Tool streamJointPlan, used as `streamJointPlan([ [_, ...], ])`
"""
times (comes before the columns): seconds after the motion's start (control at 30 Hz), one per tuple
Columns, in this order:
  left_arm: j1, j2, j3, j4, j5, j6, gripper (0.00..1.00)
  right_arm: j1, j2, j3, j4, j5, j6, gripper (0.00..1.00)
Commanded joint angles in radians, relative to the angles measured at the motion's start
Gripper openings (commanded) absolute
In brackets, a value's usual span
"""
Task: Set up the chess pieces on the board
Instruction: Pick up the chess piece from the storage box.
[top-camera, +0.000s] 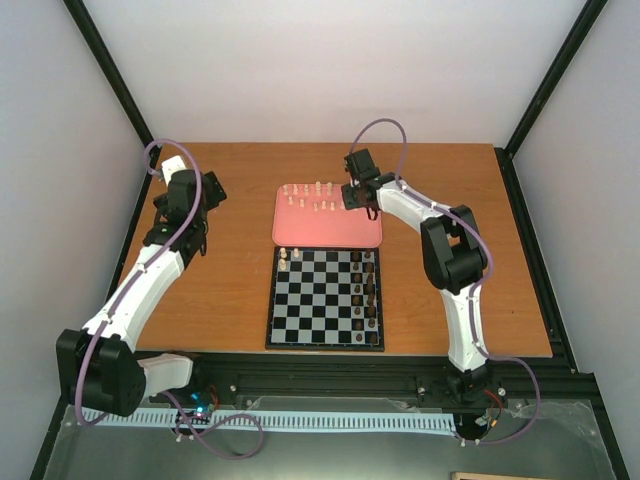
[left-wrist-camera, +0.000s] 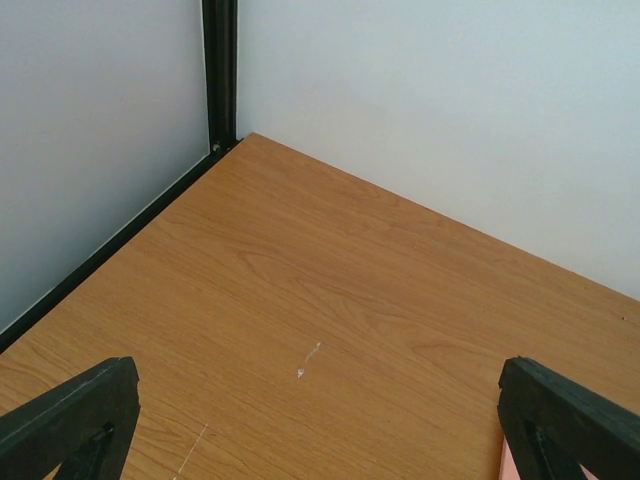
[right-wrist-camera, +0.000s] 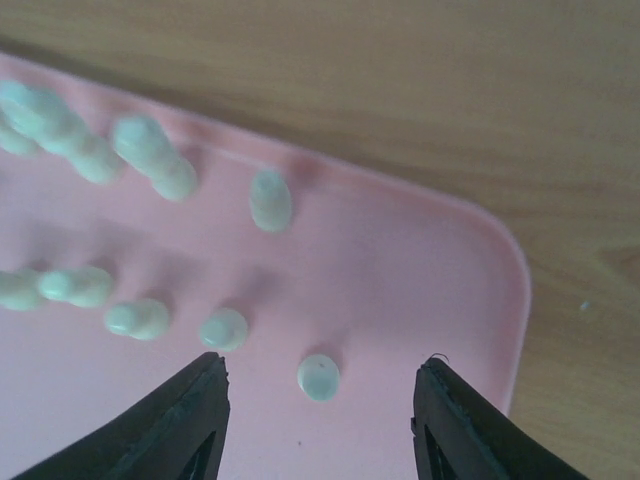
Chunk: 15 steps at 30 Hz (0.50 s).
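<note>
The board (top-camera: 322, 297) lies at the table's middle front, with dark pieces (top-camera: 370, 290) along its right side and three cream pieces (top-camera: 290, 256) at its far left corner. Several cream pieces (top-camera: 316, 196) stand on the pink tray (top-camera: 325, 228) behind it. My right gripper (top-camera: 355, 200) hangs open over the tray's far right part. In the right wrist view one cream piece (right-wrist-camera: 318, 377) stands between its open fingers (right-wrist-camera: 190, 410), with several others (right-wrist-camera: 150, 160) beyond. My left gripper (top-camera: 205, 193) is open and empty over bare wood at the left.
The pink tray's right rim (right-wrist-camera: 515, 290) lies near the right finger. Black frame posts (left-wrist-camera: 218, 75) and grey walls close the table's back and sides. The left wrist view shows bare wood (left-wrist-camera: 320, 290) and the back left corner.
</note>
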Motion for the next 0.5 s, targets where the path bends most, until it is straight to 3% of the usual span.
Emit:
streamJointPlan([
  [0.0,-0.002,0.018,0.041,0.006,-0.009,0.008,1.00,-0.020,0.039,0.025,-0.037,-0.026,0.008,0.50],
  [0.47,-0.002,0.033,0.046,0.009,-0.011,0.008,1.00,-0.051,0.105,0.048,-0.044,-0.075,0.004,0.41],
])
